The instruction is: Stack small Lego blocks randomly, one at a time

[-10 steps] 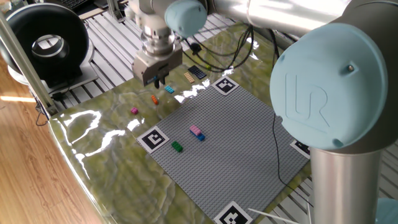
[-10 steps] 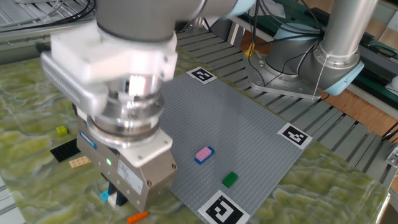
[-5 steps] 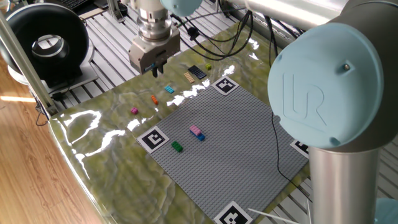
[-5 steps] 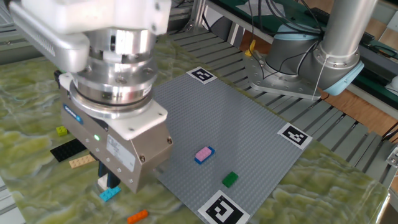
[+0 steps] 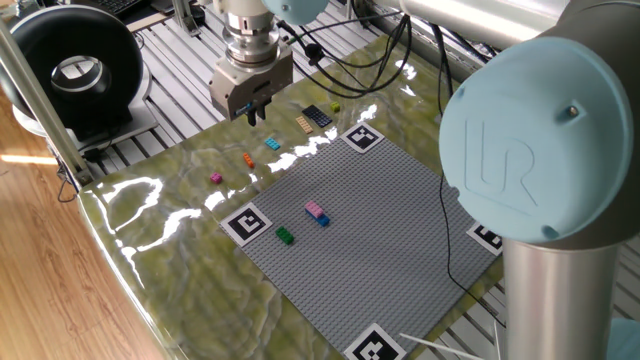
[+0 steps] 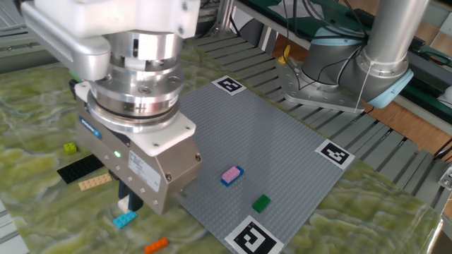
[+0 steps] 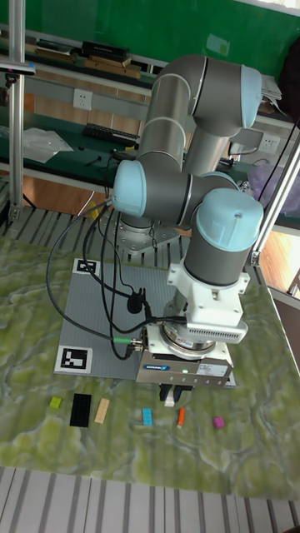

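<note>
I'm poised with the gripper (image 5: 252, 115) above the cyan block (image 5: 272, 144), jaws closed on a whitish brick.

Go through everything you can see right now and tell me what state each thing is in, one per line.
pincer: raised above the table mat, holding a whitish brick
whitish brick: gripped between the pincer's fingers, off the table
cyan brick: loose on the mat
orange brick: loose on the mat
magenta brick: loose on the mat
pink brick: stacked on the blue brick, on the baseplate
green brick: alone on the baseplate
</note>
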`<state>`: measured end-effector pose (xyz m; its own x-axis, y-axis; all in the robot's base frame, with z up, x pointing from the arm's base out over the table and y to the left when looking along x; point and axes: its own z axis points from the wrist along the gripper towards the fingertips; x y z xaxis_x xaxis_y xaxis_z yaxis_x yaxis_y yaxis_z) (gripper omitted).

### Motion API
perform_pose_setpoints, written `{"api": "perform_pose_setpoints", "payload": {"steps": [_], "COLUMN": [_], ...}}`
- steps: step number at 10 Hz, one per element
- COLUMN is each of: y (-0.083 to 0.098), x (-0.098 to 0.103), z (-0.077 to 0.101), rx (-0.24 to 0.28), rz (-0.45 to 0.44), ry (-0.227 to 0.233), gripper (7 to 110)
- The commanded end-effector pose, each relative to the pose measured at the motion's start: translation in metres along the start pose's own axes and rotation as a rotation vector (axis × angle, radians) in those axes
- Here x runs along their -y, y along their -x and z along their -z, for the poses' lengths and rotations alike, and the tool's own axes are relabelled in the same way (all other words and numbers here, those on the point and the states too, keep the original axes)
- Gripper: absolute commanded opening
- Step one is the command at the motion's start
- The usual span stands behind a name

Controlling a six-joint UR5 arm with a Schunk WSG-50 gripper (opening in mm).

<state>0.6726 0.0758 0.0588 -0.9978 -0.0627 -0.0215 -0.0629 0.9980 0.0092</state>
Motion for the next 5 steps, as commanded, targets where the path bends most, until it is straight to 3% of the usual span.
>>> {"api": "perform_pose_setpoints", "payload": {"steps": [1, 5], "y": [-0.0049, -0.0003], "x": [-0.0015, -0.0085], "z": [0.0003, 0.0005], "rx": [-0.009, 0.010], "rz": [0.002, 0.032], "ry": [0.008, 0.036], "gripper": [7, 7]}}
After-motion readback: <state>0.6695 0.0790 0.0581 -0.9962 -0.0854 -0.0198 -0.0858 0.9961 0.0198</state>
